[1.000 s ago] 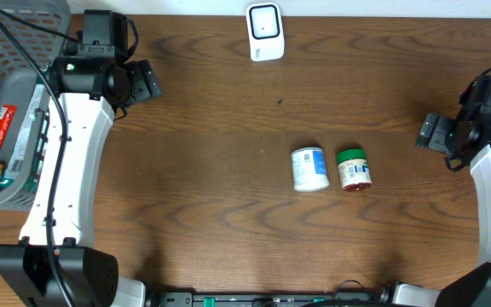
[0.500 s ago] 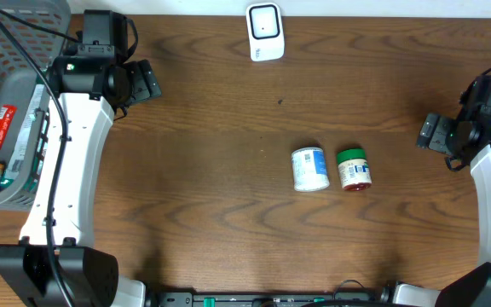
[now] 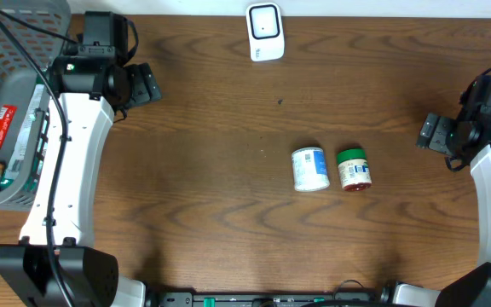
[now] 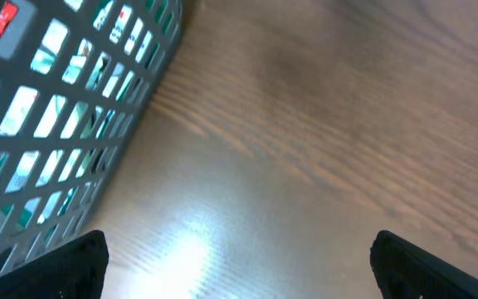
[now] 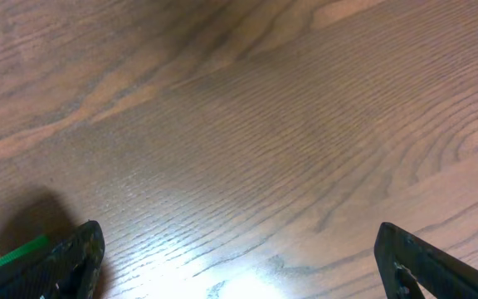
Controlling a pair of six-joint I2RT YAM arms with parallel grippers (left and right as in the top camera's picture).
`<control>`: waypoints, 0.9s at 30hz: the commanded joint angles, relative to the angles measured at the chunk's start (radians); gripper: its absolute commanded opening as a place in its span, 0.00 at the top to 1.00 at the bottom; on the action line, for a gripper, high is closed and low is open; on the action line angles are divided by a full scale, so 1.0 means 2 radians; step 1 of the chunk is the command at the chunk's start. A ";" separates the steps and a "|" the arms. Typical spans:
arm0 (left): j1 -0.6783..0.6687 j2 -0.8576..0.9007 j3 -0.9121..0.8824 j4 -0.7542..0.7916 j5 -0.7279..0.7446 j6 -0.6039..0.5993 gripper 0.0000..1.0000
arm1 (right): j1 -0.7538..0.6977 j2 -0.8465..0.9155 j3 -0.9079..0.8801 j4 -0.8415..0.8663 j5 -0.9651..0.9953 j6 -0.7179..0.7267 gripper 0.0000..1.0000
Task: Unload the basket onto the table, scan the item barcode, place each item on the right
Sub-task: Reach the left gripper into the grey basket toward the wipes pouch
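Observation:
Two items lie on their sides mid-table: a white can with a blue label and, just right of it, a small jar with a green lid. The white barcode scanner stands at the table's far edge. My left gripper hovers open at the far left, beside the basket, far from both items. My right gripper is open at the right, a short way right of the jar. In the right wrist view only a sliver of the green lid shows, next to the left fingertip. Nothing sits between either pair of fingers.
A grey mesh basket holding several packaged goods fills the far left corner; its wall fills the upper left of the left wrist view. Bare wood lies under my left gripper and my right gripper.

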 commanded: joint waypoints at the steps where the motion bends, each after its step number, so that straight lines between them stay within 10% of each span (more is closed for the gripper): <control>1: 0.002 -0.021 -0.003 -0.014 -0.006 0.000 0.02 | -0.003 -0.002 0.006 -0.001 0.005 -0.003 0.01; 27: 0.226 -0.125 0.118 -0.007 -0.038 -0.091 0.02 | -0.003 -0.002 0.006 -0.001 0.005 -0.003 0.01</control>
